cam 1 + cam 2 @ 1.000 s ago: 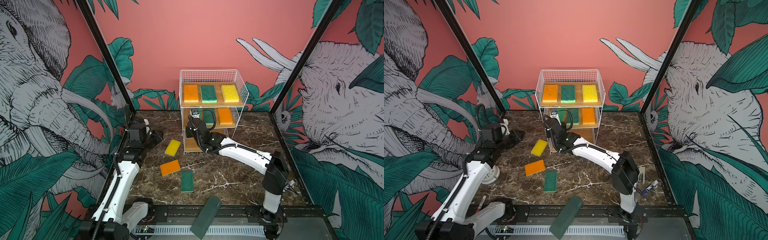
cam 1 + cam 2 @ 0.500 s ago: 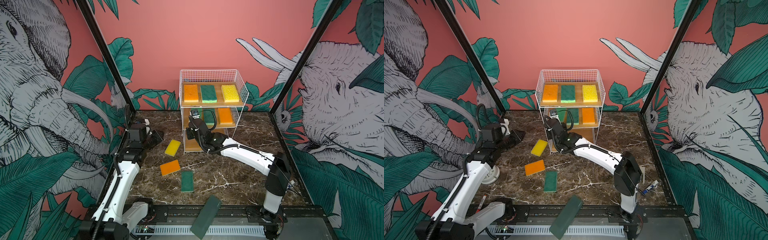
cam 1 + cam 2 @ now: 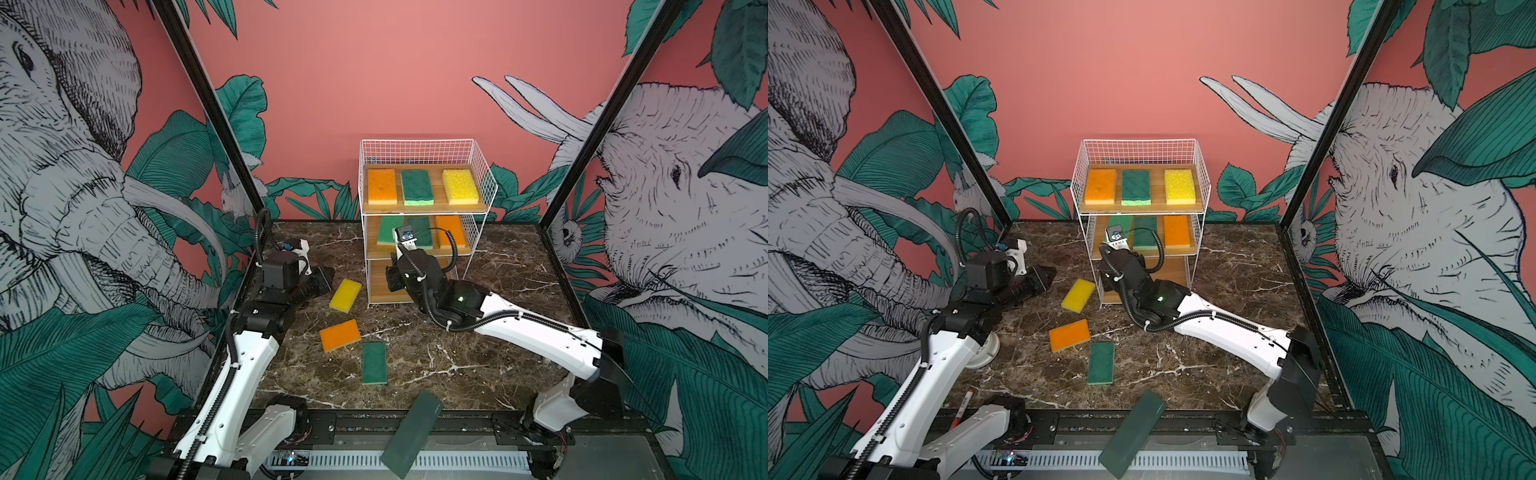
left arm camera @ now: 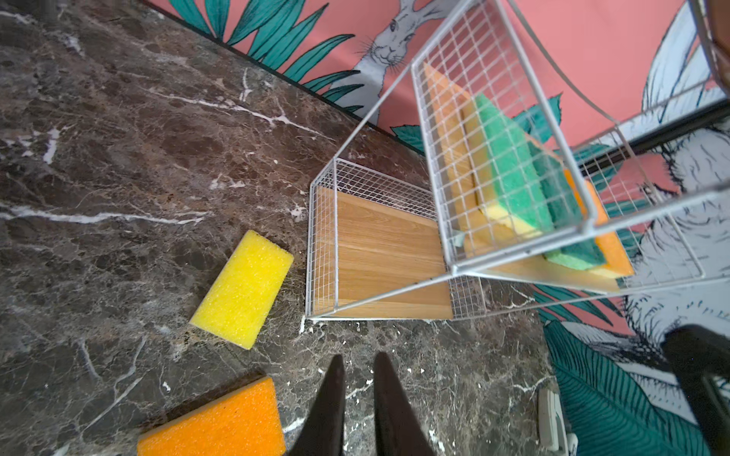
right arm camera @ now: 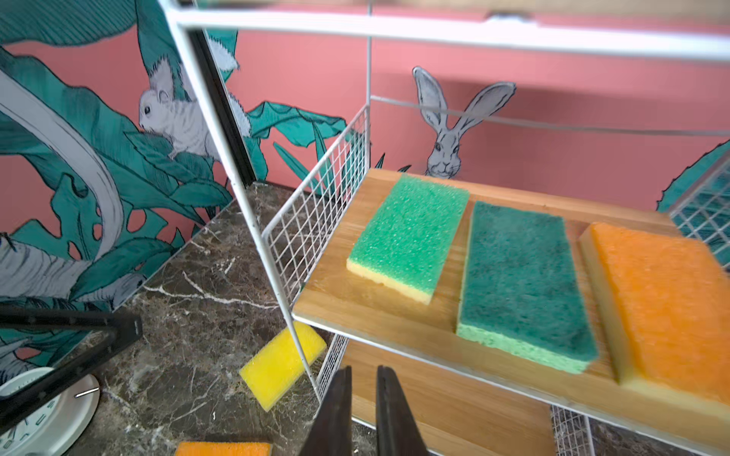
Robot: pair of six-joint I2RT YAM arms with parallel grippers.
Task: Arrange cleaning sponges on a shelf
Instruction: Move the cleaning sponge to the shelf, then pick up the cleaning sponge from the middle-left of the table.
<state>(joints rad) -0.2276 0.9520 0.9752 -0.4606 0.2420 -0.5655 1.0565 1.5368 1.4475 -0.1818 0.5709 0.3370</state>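
Note:
The white wire shelf (image 3: 415, 143) stands at the back. An orange sponge (image 3: 382, 186), a dark green one (image 3: 417, 187) and a yellow one (image 3: 459, 186) lie on its top board. The middle board carries a light green sponge (image 5: 409, 233), a dark green one (image 5: 521, 272) and an orange one (image 5: 663, 308). The bottom board (image 4: 379, 252) is bare. A yellow sponge (image 3: 345, 295), an orange one (image 3: 340, 335) and a dark green one (image 3: 374, 363) lie on the table. My right gripper (image 5: 361, 369) hangs by the bottom board's front left corner, narrowly open and empty. My left gripper (image 4: 358, 357), also narrowly open and empty, hovers beside the table's yellow sponge.
A long dark green slab (image 3: 411, 434) leans over the table's front edge. A white clock (image 3: 982, 353) and a pen (image 3: 962, 409) lie by the left arm's base. Patterned walls close in the marble table on three sides.
My right gripper has drawn back from the middle board, come down a little, and its jaws have parted slightly. The left arm has moved slightly to the right; the sponges have not moved.

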